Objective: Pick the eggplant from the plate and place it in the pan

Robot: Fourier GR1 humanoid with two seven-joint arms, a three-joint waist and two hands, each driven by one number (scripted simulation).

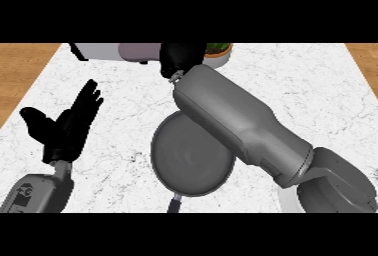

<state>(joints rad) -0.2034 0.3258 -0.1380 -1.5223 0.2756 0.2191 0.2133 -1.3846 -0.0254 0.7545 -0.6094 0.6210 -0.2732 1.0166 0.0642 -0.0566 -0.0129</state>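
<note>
The plate [139, 51] shows as a dull mauve shape at the far edge of the white marble tabletop [310, 90], cut off by the top of the view. What can be seen of it is wider than it is tall. Its right end is hidden behind the right hand [181, 57], and the eggplant cannot be seen. Just to its left lies a pale box-like thing with black corners, also cut off at the top; the two meet. The right hand is seen from behind at the end of the grey forearm, which reaches from the lower right across the right rim of the pan [188, 160]. Whether this hand grips anything cannot be told. The dark round pan sits in the middle of the tabletop, its handle toward the near edge, well apart from the plate. The left hand [68, 125] rests at the left of the view, its fingers [88, 100] straight, spread and pointing up, holding nothing. A green thing [219, 48] sits just right of the right hand.
</note>
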